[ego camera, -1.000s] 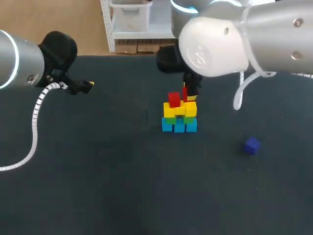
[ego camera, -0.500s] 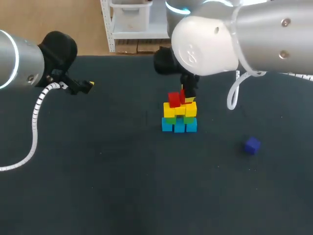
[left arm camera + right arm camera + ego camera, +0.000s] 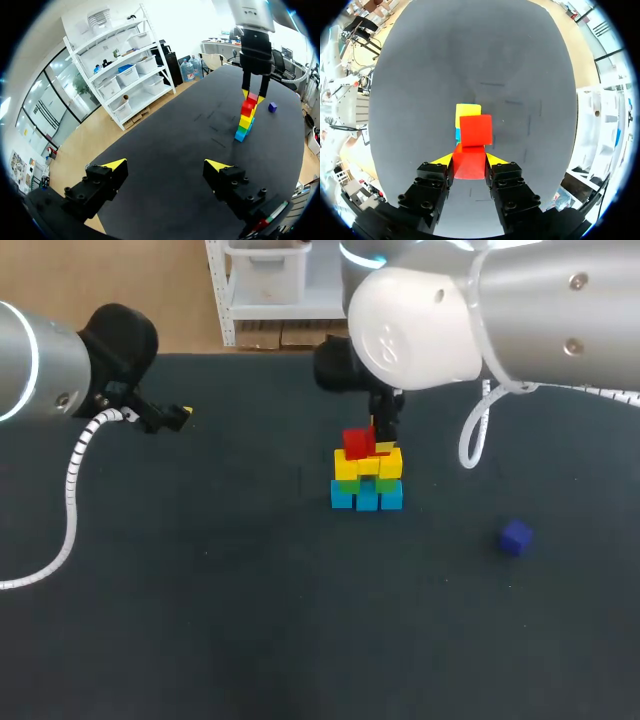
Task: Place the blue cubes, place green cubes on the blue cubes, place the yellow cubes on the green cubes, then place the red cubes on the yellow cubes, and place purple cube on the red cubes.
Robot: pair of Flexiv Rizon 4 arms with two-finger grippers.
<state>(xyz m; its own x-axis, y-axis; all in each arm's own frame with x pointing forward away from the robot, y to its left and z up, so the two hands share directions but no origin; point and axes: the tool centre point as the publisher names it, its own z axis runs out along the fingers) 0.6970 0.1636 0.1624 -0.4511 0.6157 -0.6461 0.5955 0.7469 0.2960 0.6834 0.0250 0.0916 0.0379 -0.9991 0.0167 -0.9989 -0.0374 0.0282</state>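
The cube stack (image 3: 366, 480) stands mid-table: blue cubes (image 3: 366, 499) at the bottom, green cubes (image 3: 387, 483) on them, then yellow cubes (image 3: 346, 466). One red cube (image 3: 357, 443) sits on the yellow layer's left side. My right gripper (image 3: 469, 159) is shut on a second red cube (image 3: 470, 163), held just beside the placed red cube (image 3: 476, 130) over the stack's right side. In the head view the right gripper (image 3: 381, 439) largely hides the held cube. A purple cube (image 3: 516, 537) lies alone on the table to the right. My left gripper (image 3: 165, 165) stands open and empty, far left of the stack.
The dark table (image 3: 250, 620) surrounds the stack. My left gripper (image 3: 176, 415) hangs near the table's back left, with its white cable (image 3: 72, 490) trailing toward the left edge. The bulky right arm (image 3: 480, 315) overhangs the back of the table.
My right arm has shifted slightly left, bringing the held red cube closer beside the placed red cube on the stack. The left arm has not moved.
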